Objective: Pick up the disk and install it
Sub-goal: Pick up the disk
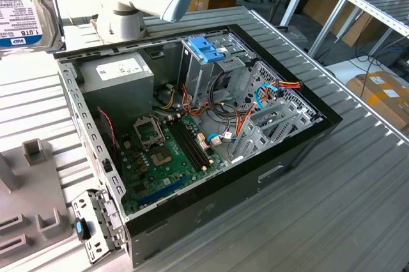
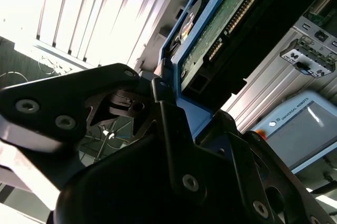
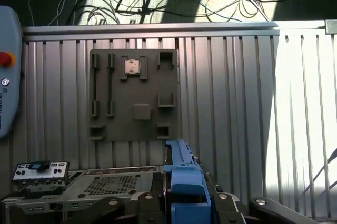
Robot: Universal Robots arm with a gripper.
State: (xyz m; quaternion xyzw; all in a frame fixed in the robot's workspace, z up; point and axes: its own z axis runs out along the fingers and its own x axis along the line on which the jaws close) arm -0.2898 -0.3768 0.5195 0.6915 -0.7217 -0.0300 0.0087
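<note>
- The disk [image 1: 25, 4] hangs in the air, clear of the worktop [image 1: 358, 221], at the exterior view's left, up by the side of the computer case [image 1: 281, 170]
- The gripper [image 3: 187, 205] has it: the black fingers [image 2: 166, 113] are clamped on its blue rail, with the green circuit board facing the second wrist view
- The case lies open in the middle of the worktop
- A grey tray [image 3: 134, 95] lies flat on the worktop near the case
</note>
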